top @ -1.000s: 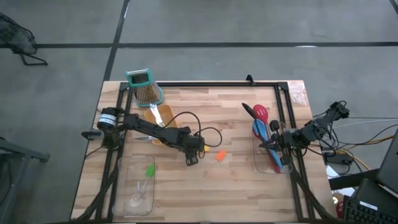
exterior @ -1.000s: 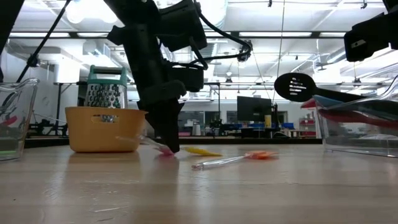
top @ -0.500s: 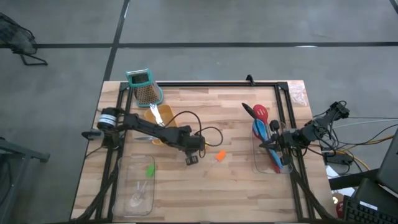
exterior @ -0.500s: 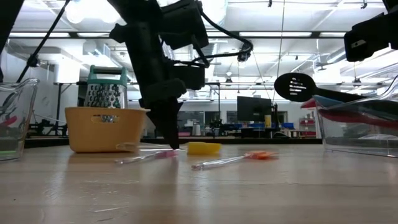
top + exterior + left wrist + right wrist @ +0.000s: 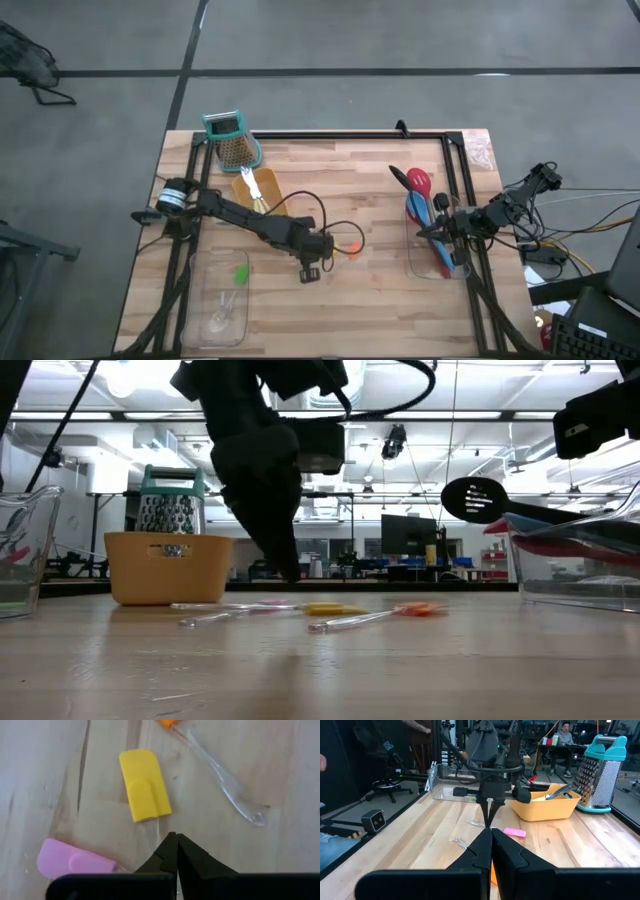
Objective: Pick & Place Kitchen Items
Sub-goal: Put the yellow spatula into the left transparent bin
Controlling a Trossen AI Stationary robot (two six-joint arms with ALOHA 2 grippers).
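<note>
Three clear-handled tools lie flat on the wood at mid-table: a pink-tipped one (image 5: pixel 75 862), a yellow-tipped one (image 5: pixel 145 785) and an orange-tipped one (image 5: pixel 351 249). My left gripper (image 5: pixel 175 840) is shut and points down just short of the yellow tip, over its clear handle. In the low view its tip (image 5: pixel 292 575) hangs a little above the tools, with nothing between the fingers. My right gripper (image 5: pixel 437 233) is shut and waits over the clear tray at the right, where red and blue spoons (image 5: pixel 420 195) and a black slotted spoon (image 5: pixel 480 500) lie.
A yellow tray (image 5: pixel 262 190) holding a metal-bladed tool and the teal-topped grater (image 5: pixel 232 140) stand at the far left. A clear tray (image 5: pixel 200 310) near the front left holds a green-tipped tool (image 5: pixel 240 272). The right clear tray (image 5: pixel 412 262) stands by the right edge.
My left gripper has shut, risen off the table and shifted a little toward the near edge. The pink-tipped tool, whose handle slanted up beside the fingers, now lies flat on the wood. The yellow-tipped tool has been nudged and lies flat again.
</note>
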